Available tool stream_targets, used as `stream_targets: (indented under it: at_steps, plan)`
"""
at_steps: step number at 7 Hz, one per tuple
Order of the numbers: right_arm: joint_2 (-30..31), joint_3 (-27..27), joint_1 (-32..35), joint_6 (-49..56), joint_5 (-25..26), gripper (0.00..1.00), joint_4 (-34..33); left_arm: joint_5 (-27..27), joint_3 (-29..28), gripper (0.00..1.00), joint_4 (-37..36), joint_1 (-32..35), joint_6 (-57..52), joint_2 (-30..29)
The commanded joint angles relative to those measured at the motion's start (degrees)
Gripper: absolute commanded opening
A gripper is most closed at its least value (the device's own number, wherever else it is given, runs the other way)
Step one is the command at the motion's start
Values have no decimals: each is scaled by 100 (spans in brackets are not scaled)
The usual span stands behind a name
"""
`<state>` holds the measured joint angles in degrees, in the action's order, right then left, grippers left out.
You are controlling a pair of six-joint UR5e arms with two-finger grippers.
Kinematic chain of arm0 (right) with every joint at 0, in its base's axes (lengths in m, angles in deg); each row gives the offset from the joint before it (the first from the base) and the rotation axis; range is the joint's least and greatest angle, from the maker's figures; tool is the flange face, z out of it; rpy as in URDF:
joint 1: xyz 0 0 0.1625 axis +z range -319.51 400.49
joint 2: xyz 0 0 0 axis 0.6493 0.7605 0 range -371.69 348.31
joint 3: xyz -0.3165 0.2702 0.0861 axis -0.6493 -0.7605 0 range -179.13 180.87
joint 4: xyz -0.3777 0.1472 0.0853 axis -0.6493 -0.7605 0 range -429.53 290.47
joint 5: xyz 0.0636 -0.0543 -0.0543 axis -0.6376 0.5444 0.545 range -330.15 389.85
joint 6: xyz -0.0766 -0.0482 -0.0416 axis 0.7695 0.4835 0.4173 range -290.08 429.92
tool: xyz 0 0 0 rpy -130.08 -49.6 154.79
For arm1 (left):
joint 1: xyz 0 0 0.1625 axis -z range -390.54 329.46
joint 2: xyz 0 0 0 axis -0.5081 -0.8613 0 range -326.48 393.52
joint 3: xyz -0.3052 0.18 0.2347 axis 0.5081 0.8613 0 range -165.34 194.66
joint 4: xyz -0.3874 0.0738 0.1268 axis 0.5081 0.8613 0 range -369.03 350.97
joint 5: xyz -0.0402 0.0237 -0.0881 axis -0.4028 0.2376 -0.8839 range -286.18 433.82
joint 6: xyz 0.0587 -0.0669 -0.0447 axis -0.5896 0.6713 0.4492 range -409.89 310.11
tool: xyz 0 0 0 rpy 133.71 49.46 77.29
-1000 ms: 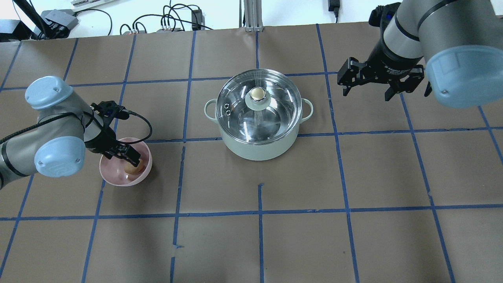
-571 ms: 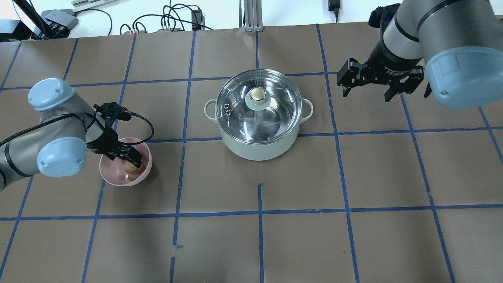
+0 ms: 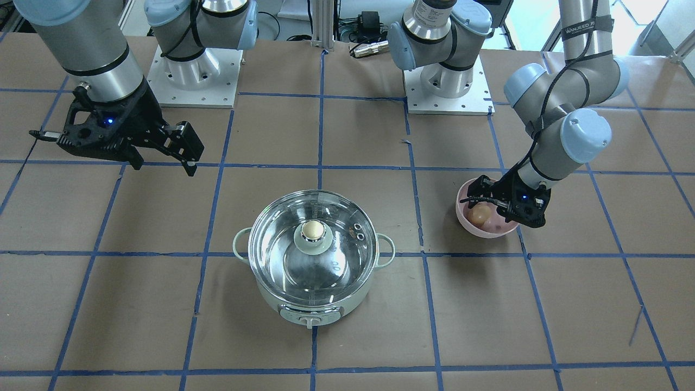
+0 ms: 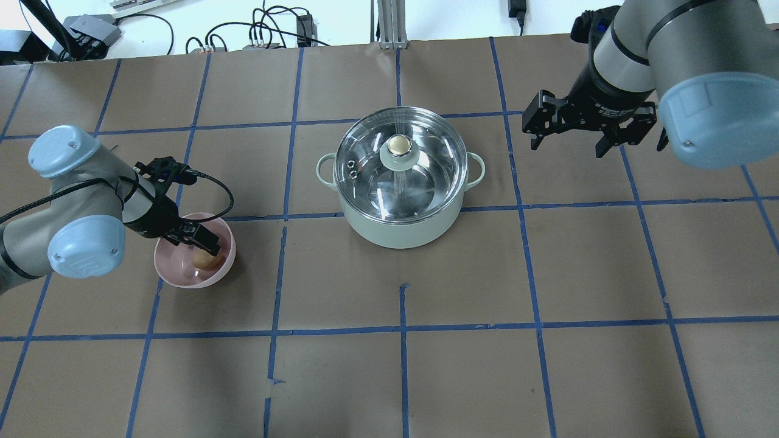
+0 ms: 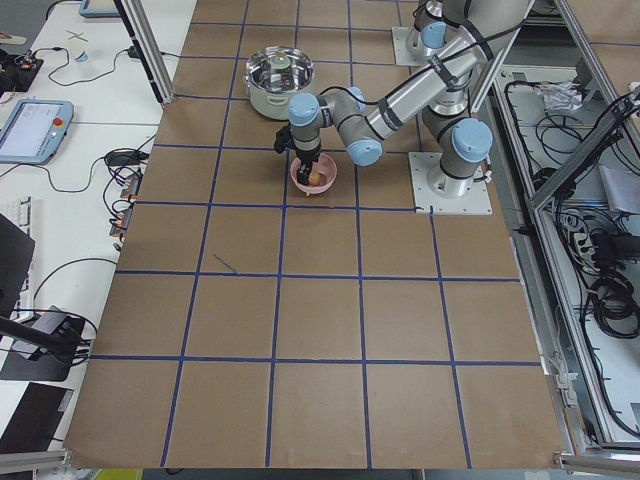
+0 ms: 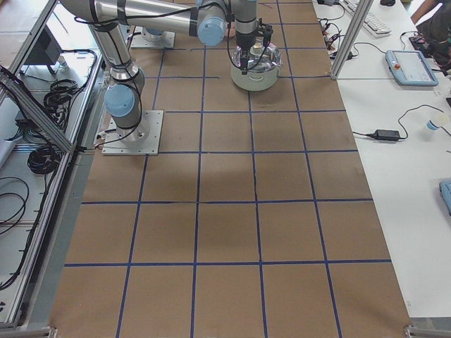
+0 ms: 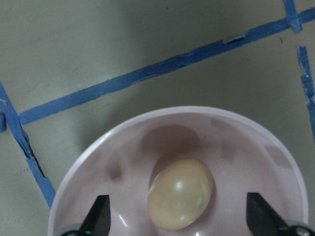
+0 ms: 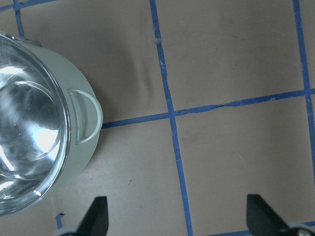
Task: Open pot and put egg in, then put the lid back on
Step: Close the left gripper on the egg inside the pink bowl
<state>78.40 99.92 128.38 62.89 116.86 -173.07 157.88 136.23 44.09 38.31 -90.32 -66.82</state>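
The egg (image 7: 180, 194) lies in the bottom of the pink bowl (image 7: 98, 162), at the table's left and well apart from the pot (image 4: 398, 234) at the centre. It is straight below the left gripper (image 7: 180, 219), which hangs low over the bowl. In the left wrist view the egg sits in the gap between the two fingertips, just ahead of the line that joins them. Its long axis runs on a slant to that line, neither square to it nor along it. The left gripper is spread wide, with clear room on each side of the egg, and it holds nothing. Whether its tips touch the bowl's inner wall I cannot tell. By my reading the coming grasp turns on a short drop and on bringing the egg onto the closing line, so that the fingers meet its narrow waist and not its slanted ends. The lid (image 4: 426, 158) rests on the pot, its knob (image 4: 398, 144) free. The right gripper (image 4: 568, 148) is the nearer one to that knob. It hovers above the bare table (image 8: 236, 157) to the far right of the pot, just beyond the right side handle, also spread wide and empty.
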Motion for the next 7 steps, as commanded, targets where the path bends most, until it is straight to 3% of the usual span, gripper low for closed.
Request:
stream_targets:
  at_steps: [1,7]
  plan:
    - [0,9,0,0,0,100,0,-100,156,96,-153,-20,-34,-3]
    - [-9,9,0,0,0,100,0,-65,183,95,-399,-3,-61,-223]
